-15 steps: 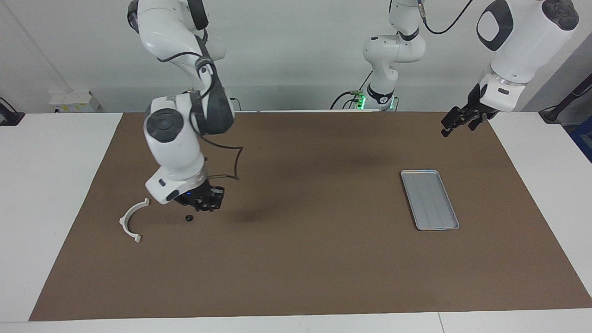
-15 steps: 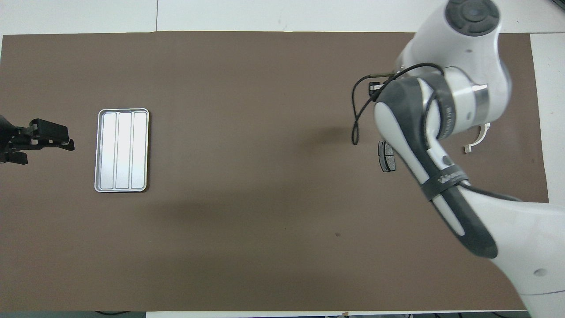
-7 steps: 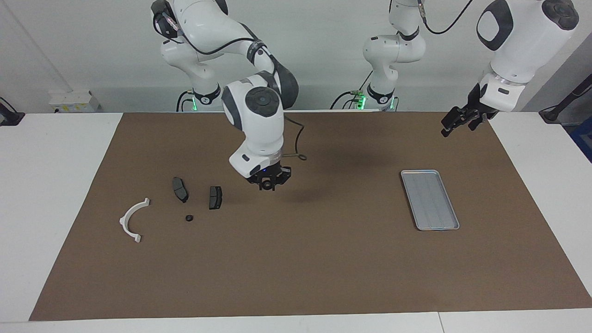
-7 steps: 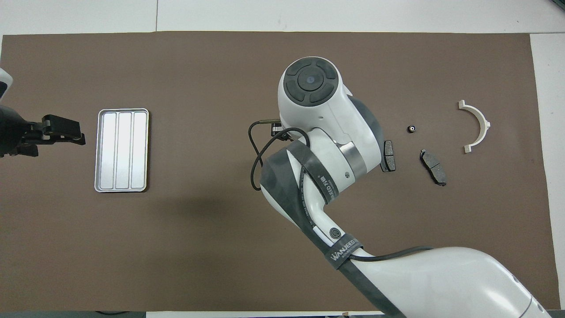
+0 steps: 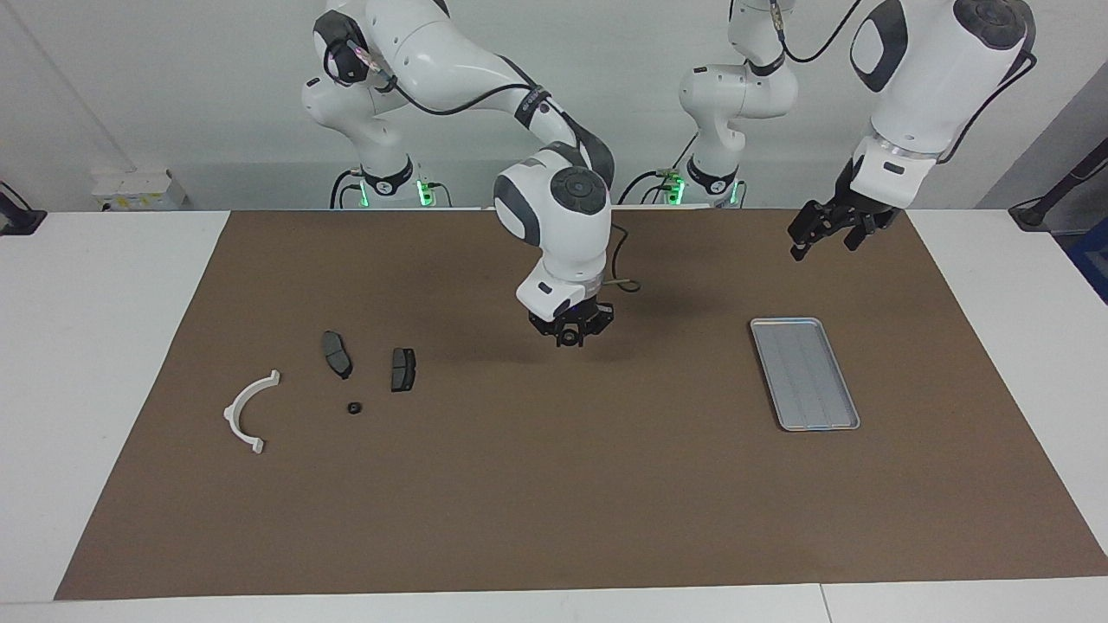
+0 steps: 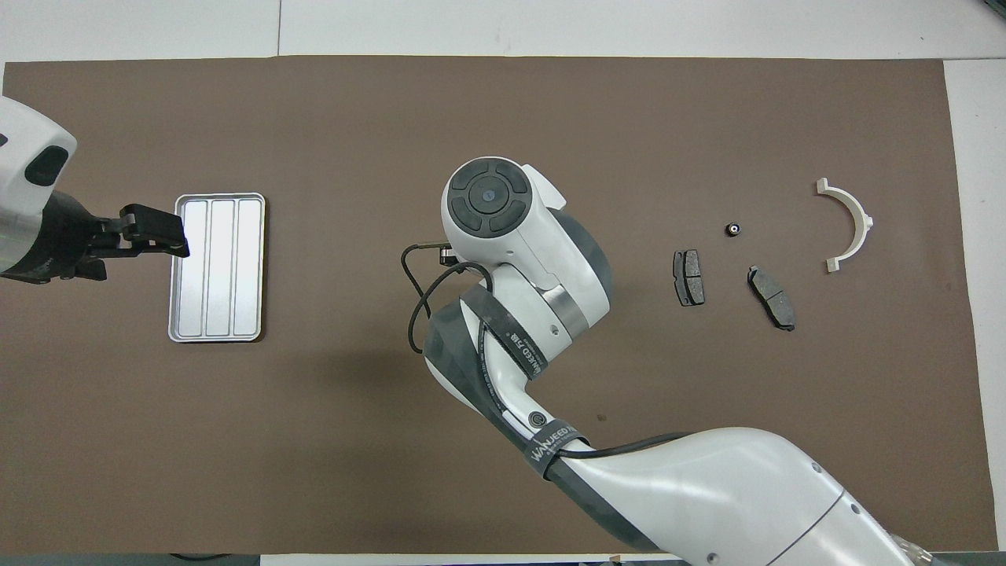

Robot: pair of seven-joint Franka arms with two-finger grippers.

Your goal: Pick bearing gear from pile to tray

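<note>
My right gripper [image 5: 570, 339] hangs over the middle of the mat, shut on a small black round bearing gear [image 5: 569, 340]. In the overhead view my own wrist hides it. The pile lies toward the right arm's end: a white half-ring bracket [image 5: 247, 414] [image 6: 849, 224], two dark brake pads [image 5: 337, 354] [image 5: 402, 369] and one small black round piece [image 5: 353, 407] [image 6: 732, 229]. The silver grooved tray [image 5: 805, 372] [image 6: 216, 267] lies empty toward the left arm's end. My left gripper [image 5: 821, 248] [image 6: 169, 240] is open and empty, raised by the tray's edge.
A brown mat [image 5: 554, 484] covers most of the white table. The right arm's forearm and cable [image 6: 416, 299] stretch over the mat's middle.
My right gripper has moved away from the pile with the bearing gear and carried it toward the tray, baring the brake pads. My left gripper has shifted toward the tray.
</note>
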